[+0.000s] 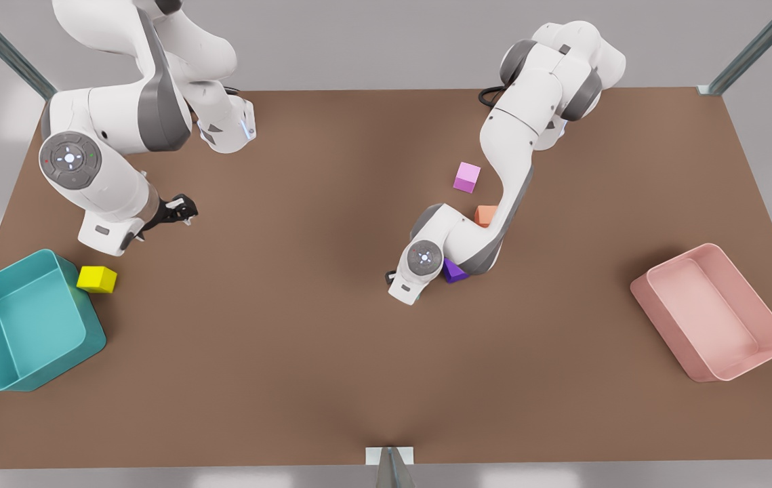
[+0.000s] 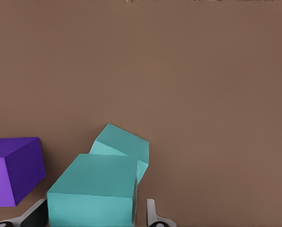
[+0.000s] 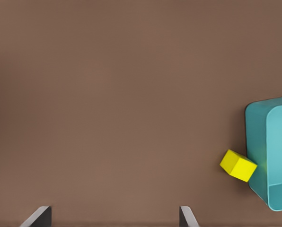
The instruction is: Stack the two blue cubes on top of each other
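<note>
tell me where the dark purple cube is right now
The dark purple cube sits near the table's middle in the front view, tucked against the left gripper, just beside the two teal cubes in the left wrist view.

The left gripper [image 2: 93,215] has 1 teal cube [image 2: 93,191] between its open fingers [image 2: 153,215], on the brown table [image 2: 179,71]. A 2nd teal cube [image 2: 124,144] lies tilted just beyond it, with a purple cube [image 2: 13,168] beside them.
</note>
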You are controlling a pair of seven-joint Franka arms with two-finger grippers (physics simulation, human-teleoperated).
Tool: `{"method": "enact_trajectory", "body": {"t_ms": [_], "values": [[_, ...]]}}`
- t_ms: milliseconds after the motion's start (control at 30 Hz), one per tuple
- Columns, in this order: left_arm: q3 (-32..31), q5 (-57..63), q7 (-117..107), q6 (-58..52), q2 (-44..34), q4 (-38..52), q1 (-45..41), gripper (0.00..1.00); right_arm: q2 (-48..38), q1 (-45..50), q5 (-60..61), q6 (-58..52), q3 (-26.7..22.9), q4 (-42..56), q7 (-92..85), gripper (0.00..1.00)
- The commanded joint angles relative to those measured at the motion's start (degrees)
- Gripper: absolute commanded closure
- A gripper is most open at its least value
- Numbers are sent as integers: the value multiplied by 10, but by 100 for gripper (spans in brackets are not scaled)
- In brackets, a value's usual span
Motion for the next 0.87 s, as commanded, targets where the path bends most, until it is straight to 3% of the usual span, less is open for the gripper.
{"method": "enact_trajectory", "body": {"t_ms": [0,333,467,500,533,567,600,667,700,833], "values": [[0,0,-33,1,-1,1,1,0,0,0,1,-1,0,0,-12,0],[0,-1,-34,-16,-20,1,12,0,0,-2,0,0,0,2,-13,0],[0,-2,-35,-77,-32,30,11,0,1,-3,-1,1,-1,6,-14,0],[2,2,-29,-142,-44,55,18,0,1,-3,-1,2,-1,6,-14,0],[3,5,62,-302,-61,135,67,0,1,-3,1,1,-1,6,-14,0],[3,40,241,-420,-133,177,133,0,1,-5,1,1,-1,6,-14,0],[3,63,374,-455,-175,175,183,0,1,-5,1,1,-2,6,-14,0],[-1,98,437,-483,-213,153,225,0,1,-5,1,1,-2,6,-14,0],[-1,99,506,-394,-314,8,260,0,1,-5,1,1,-2,6,-14,0],[23,96,537,-436,-318,35,265,0,1,-5,1,1,-2,6,-14,0]]}}
